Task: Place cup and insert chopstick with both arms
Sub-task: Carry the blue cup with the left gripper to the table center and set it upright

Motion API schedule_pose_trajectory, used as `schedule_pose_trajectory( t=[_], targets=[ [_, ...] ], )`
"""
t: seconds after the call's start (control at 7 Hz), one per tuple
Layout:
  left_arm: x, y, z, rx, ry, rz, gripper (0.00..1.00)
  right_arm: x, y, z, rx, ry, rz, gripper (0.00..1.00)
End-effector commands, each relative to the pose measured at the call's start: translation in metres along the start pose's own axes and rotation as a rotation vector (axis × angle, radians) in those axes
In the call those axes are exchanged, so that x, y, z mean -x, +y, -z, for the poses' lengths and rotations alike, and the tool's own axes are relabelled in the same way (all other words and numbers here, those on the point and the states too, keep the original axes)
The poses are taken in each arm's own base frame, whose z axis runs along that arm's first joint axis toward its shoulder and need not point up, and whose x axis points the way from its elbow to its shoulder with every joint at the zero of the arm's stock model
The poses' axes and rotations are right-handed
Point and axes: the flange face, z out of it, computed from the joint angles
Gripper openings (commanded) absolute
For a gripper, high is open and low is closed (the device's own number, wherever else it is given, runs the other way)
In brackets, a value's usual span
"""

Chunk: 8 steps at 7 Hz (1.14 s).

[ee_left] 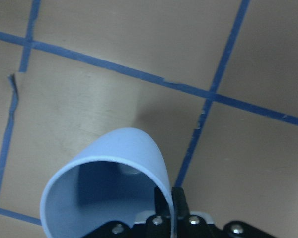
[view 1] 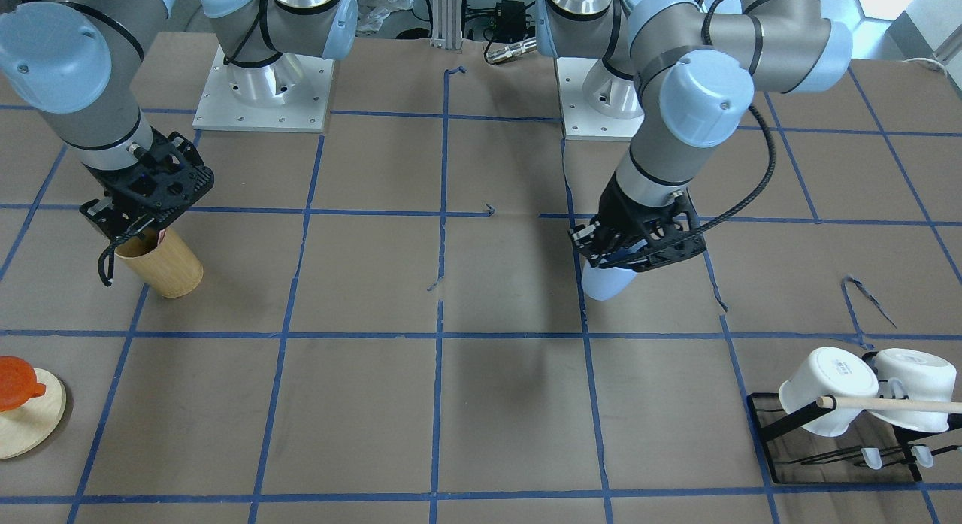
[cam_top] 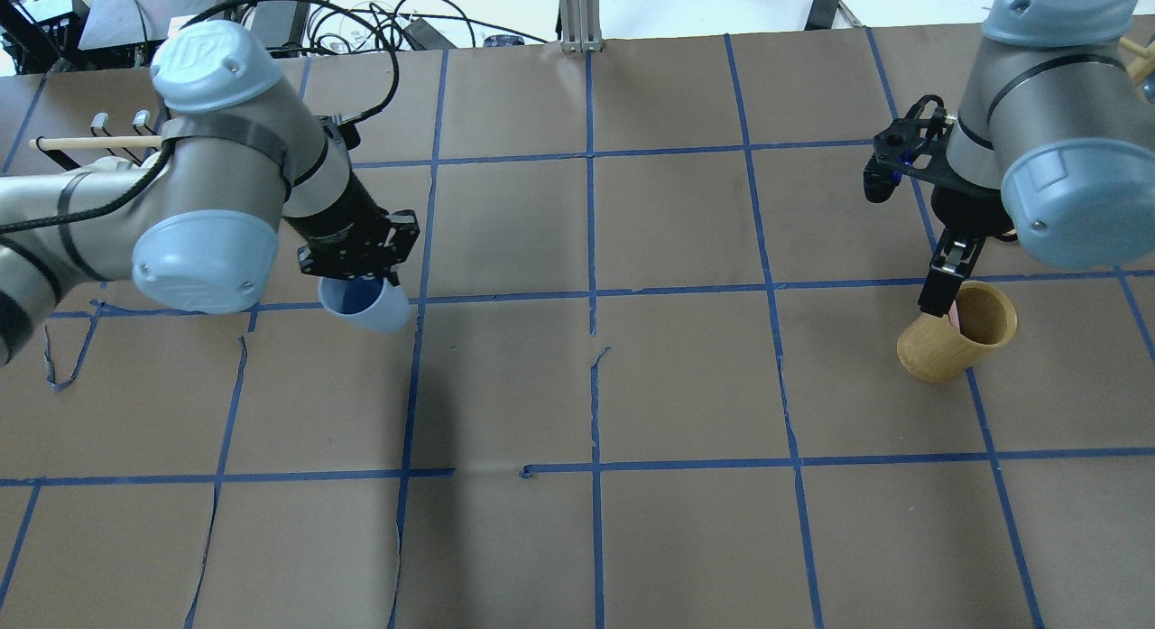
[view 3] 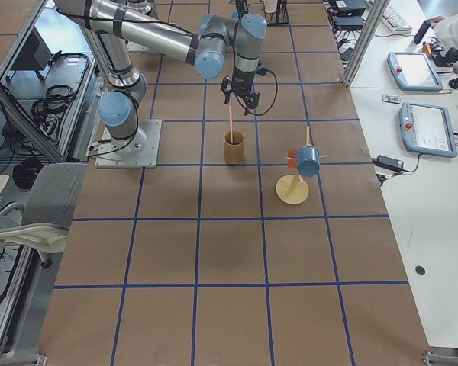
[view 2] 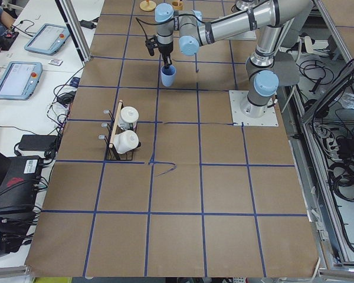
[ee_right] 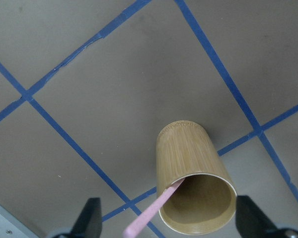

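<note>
The pale blue cup hangs tilted from my left gripper, which is shut on its rim. It is well above the table, left of centre in the overhead view. It does not touch. It also shows in the front view and the left wrist view. A pink chopstick leans in the tan wooden cylinder, its top between the wide-apart fingers of my right gripper. The right gripper is open well above the cylinder's rim.
A black rack at the table's left end holds two white mugs and a beige rod. A round wooden stand with an orange piece sits at the right end. The arm bases stand at the back.
</note>
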Motion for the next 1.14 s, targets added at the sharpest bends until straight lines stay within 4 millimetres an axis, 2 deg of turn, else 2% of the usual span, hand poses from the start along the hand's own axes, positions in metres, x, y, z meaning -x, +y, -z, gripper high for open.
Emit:
schedule_pose_trajectory(
  t=[0.0, 0.14, 0.29, 0.43, 0.57, 0.71, 0.86, 1.0],
  targets=[
    [-0.105, 0.042, -0.025, 0.034, 0.009, -0.048, 0.00, 0.002, 0.000, -0.007, 0.000, 0.002, 0.088, 0.69],
    [-0.139, 0.051, -0.036, 0.011, 0.025, -0.021, 0.00, 0.003, 0.000, -0.007, -0.001, 0.000, 0.126, 0.56],
    [-0.164, 0.046, -0.041, 0.000, 0.052, -0.016, 0.00, 0.003, 0.000, -0.007, -0.001, 0.000, 0.130, 0.51],
    [-0.184, 0.041, -0.061, 0.007, 0.041, -0.036, 0.00, 0.004, 0.001, -0.006, -0.001, 0.000, 0.133, 0.47],
    [-0.191, 0.040, -0.080, 0.024, 0.019, -0.044, 0.00, 0.005, 0.002, -0.003, -0.001, 0.007, 0.132, 0.41],
    [-0.192, 0.039, -0.091, 0.037, 0.010, -0.043, 0.00, 0.006, 0.003, -0.001, -0.001, 0.005, 0.130, 0.37],
    [-0.195, 0.042, -0.097, 0.046, 0.006, -0.048, 0.00, 0.008, 0.004, 0.002, -0.003, 0.011, 0.128, 0.29],
    [-0.200, 0.037, -0.092, 0.015, 0.032, -0.050, 0.00, 0.008, 0.004, 0.002, -0.004, 0.010, 0.128, 0.23]
  ],
)
